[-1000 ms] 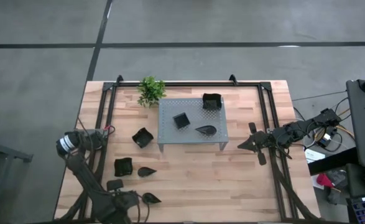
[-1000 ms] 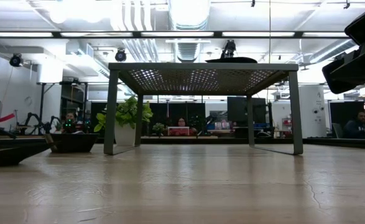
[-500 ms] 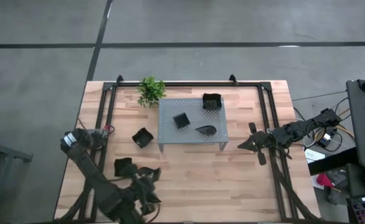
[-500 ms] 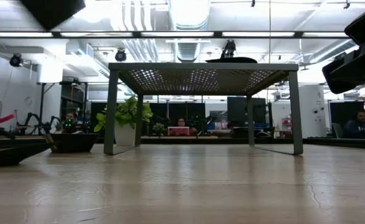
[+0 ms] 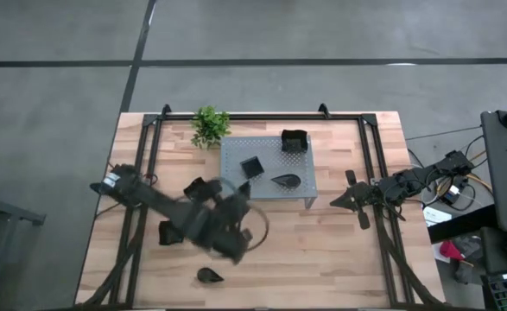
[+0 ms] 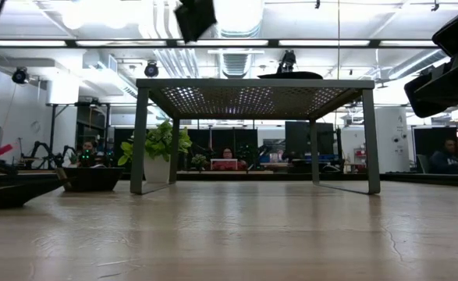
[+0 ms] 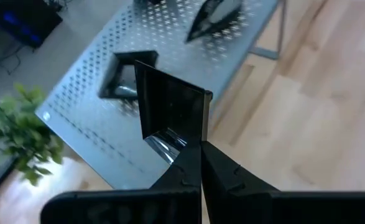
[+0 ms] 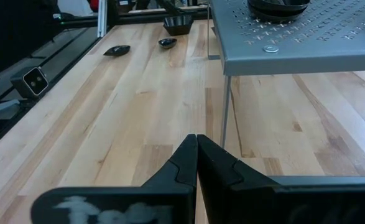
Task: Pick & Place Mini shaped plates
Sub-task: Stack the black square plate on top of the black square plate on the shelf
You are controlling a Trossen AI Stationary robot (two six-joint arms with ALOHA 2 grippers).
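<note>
A small glossy black square plate with a raised rim (image 7: pixel 170 115) is pinched by its rim between the closed fingers of the left end effector (image 7: pixel 201 163), and is held tilted on edge, its hollow face turned toward the wrist camera, because only an edge grip fits so shallow a dish; being square, it has no clear long axis. It is carried above the light wooden worktop (image 5: pixel 339 250), just off the near left corner of the grey perforated metal stand (image 5: pixel 267 185), presumably so that it can be set down among the plates already there. On the stand a small square black plate (image 5: pixel 252 167), a larger square black plate (image 5: pixel 294 141) and a black teardrop-shaped plate (image 5: pixel 285 180) are seen, the teardrop's long axis lying roughly along the stand's front edge, tip to the left. Another teardrop-shaped plate (image 5: pixel 207 276) lies on the worktop near the front. The right end effector (image 5: pixel 346 199) is parked beside the stand's right side, its fingers pressed together on nothing
</note>
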